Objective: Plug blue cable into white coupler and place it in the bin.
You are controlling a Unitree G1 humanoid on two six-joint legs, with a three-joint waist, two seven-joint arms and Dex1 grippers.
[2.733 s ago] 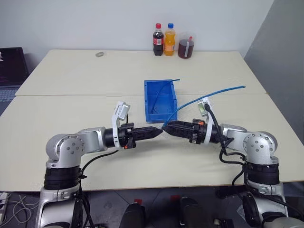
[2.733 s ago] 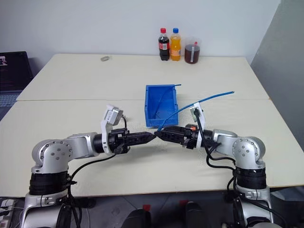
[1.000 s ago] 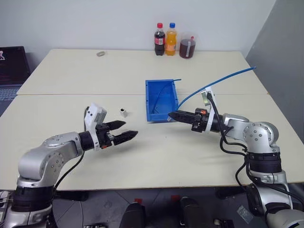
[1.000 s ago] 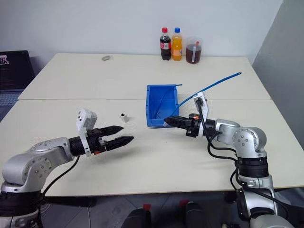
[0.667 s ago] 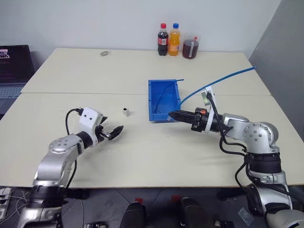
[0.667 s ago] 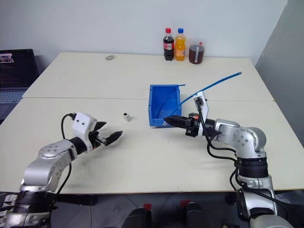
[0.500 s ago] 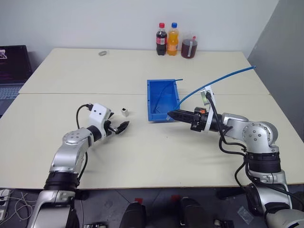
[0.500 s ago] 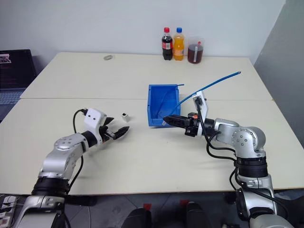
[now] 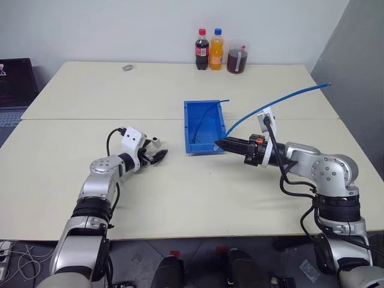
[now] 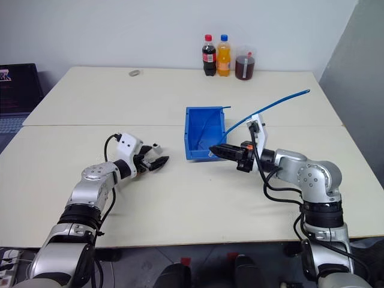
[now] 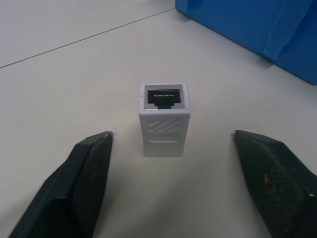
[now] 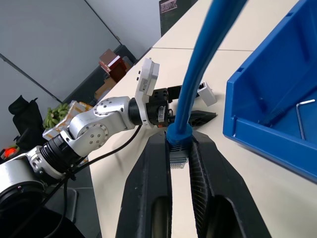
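1. My left jaws (image 11: 171, 148) stand open on either side of the white coupler (image 11: 164, 119), one finger to each side and neither touching it.
2. The coupler stands on the tabletop (image 9: 198, 198) just beside the blue bin (image 9: 204, 126), on the bin's left, with its dark socket facing up and away from my left wrist.
3. My right jaws (image 12: 179, 157) are clamped on the blue cable (image 9: 273, 105) right behind its clear plug, which hangs just off the bin's front right corner. The rest of the cable arcs up and away to my right, off the tabletop.
4. A second thin blue cable (image 9: 207, 117) lies inside the bin; I leave it alone.
5. I judge the coupler to be very light, hard and smooth, so it could tip or skid if one finger meets it first. I should close squarely on the two sides flanking its ribbed face, low on the body, leaving the socket clear.
6. The cable looks springy and light; held close to the plug it should stay stiff enough to steer, but the long free tail may tug sideways.
7. The plug's clip looks fragile, so I would line it up with the socket before pushing.
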